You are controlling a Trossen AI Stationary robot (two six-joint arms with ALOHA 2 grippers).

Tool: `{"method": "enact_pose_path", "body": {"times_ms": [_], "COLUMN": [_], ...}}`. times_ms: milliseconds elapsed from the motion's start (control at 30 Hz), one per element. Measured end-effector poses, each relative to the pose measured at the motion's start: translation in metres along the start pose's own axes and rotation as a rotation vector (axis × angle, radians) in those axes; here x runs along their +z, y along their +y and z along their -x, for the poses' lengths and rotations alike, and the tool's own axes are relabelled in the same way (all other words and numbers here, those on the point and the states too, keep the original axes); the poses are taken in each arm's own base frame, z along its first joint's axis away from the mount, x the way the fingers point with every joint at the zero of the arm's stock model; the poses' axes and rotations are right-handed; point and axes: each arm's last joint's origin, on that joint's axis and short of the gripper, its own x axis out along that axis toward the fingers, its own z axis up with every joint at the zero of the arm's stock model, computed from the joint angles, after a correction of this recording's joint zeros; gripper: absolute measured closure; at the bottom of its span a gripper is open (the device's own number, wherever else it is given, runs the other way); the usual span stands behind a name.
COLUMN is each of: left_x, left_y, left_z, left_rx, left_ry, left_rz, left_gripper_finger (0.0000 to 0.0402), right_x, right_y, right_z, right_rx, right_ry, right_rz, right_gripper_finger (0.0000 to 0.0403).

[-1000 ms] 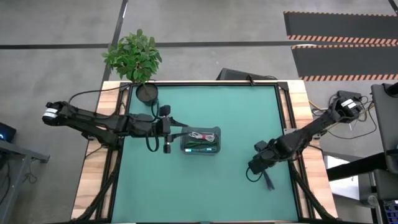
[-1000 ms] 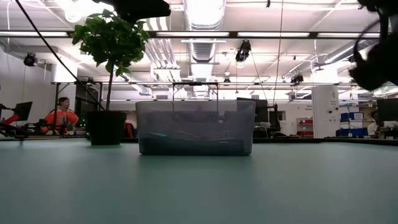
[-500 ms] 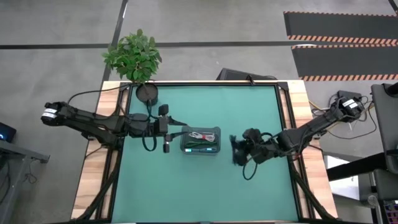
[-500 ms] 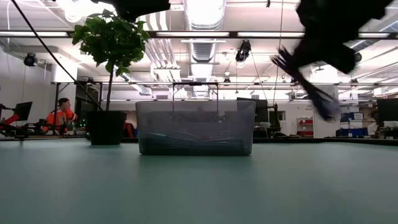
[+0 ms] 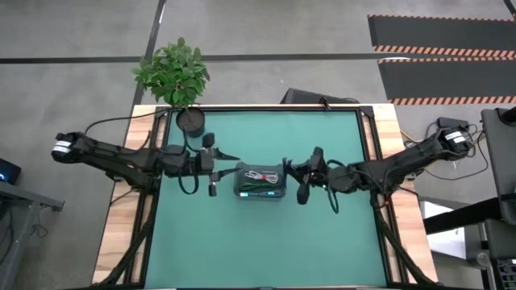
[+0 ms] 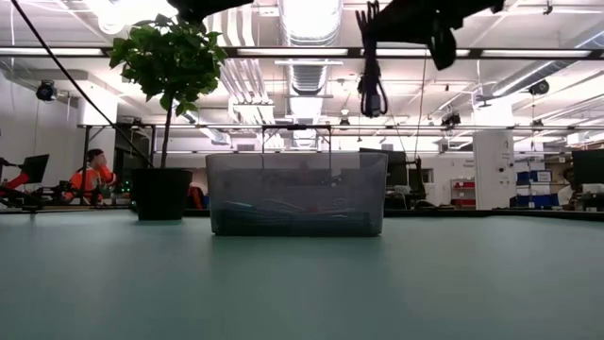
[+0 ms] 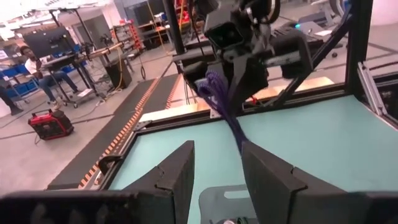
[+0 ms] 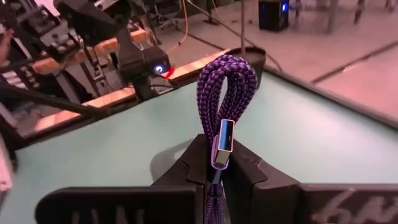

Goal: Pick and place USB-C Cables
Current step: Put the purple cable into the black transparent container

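A clear plastic bin [image 5: 260,182] stands mid-table, with a white-and-red, a green and a dark teal cable bundle lying in it; it also shows in the low view [image 6: 296,194]. My right gripper [image 5: 297,173] is just right of the bin, high above the table, shut on the purple-blue cable bundle [image 8: 226,81]. The bundle also shows in the low view [image 6: 371,80] and the left wrist view [image 7: 219,93]. My left gripper [image 5: 222,167] is open and empty, just left of the bin, its fingers [image 7: 180,177] pointing toward it. My right gripper pinches the purple-blue bundle between its two fingers [image 8: 193,168], near the bundle's plug [image 8: 223,137]. The looped end [image 8: 227,65] sticks out past the fingertips. The bundle [image 6: 371,94] is lifted clear, and part of it hangs below the gripper, above the bin's right end.
A potted plant [image 5: 172,74] stands at the table's far left corner, also seen in the low view [image 6: 160,194]. Green table surface [image 5: 266,242] lies open on the near side. A person in orange [image 6: 92,176] sits far behind the table.
My right gripper has swung from the table's right near area toward the left, up to the bin's right side, carrying the purple-blue bundle clear of the table and turning as it went. The bundle now hangs above the bin's right end.
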Motion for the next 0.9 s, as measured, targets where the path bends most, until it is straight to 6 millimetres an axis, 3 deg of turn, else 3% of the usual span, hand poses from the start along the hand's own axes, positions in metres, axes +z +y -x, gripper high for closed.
{"method": "enact_pose_path", "body": {"times_ms": [333, 467, 900], "left_x": [0.001, -0.001, 0.006], "left_y": [0.002, 0.002, 0.007], "left_z": [0.008, 0.008, 0.019], "left_rx": [0.003, 0.003, 0.012], "left_ry": [-0.012, -0.008, -0.051], "left_rz": [0.007, 0.004, 0.020], "left_gripper_finger": [0.0283, 0.0283, 0.0283], "right_x": [-0.005, 0.007, 0.057], "right_y": [0.009, 0.011, 0.020], "right_z": [-0.035, -0.050, -0.094], "right_rx": [-0.011, -0.031, -0.116], "right_ry": [-0.146, -0.125, 0.433], "right_rz": [0.215, 0.249, 0.400], "right_gripper_finger": [0.0385, 0.0385, 0.0385]}}
